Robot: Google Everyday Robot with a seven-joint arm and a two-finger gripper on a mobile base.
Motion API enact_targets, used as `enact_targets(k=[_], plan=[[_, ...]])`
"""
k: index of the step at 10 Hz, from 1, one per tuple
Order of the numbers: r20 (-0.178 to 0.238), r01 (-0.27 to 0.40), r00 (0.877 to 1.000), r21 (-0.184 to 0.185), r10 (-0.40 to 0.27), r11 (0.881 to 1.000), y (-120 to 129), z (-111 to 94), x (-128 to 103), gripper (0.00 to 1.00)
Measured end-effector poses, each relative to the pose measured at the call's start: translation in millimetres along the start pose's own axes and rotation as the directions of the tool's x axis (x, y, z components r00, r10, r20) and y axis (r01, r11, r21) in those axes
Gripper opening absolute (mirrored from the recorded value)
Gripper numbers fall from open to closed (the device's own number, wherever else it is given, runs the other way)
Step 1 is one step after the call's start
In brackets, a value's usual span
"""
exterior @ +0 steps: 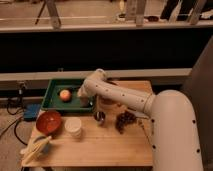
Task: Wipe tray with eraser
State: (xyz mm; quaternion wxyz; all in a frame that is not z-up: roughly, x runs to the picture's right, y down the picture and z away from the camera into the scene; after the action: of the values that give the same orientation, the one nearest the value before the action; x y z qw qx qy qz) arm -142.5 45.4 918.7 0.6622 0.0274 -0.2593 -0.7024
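The white arm (125,97) reaches from the lower right across the table (100,145) to the tray (50,95), which lies at the table's back left corner. The pincer (82,95) hangs over the tray's right part, pointing down into it; the arm's wrist hides it, so I cannot tell how it stands or whether it has hold of anything. The eraser cannot be made out; if it is in the tray it is hidden under the wrist. An orange ball (65,94) lies in the tray, just left of the pincer. In front of the tray stands a red bowl (48,121), and just right of it a white cup (74,127). A small dark cup (100,117) stands near the tray's front right corner, with a dark brown clump (125,120) to its right. A pale yellow bundle (36,148) lies at the table's front left corner.
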Motion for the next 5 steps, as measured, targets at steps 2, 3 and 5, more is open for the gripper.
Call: enact_targets(k=[2, 3, 5], plan=[[0.018, 0.031, 0.999, 0.030, -0.032, 0.999, -19, 4, -5, 0.02], [0.026, 0.045, 0.999, 0.043, -0.046, 0.998, -28, 6, -5, 0.02], [0.031, 0.070, 0.997, 0.068, -0.072, 0.995, -41, 11, -1, 0.02]])
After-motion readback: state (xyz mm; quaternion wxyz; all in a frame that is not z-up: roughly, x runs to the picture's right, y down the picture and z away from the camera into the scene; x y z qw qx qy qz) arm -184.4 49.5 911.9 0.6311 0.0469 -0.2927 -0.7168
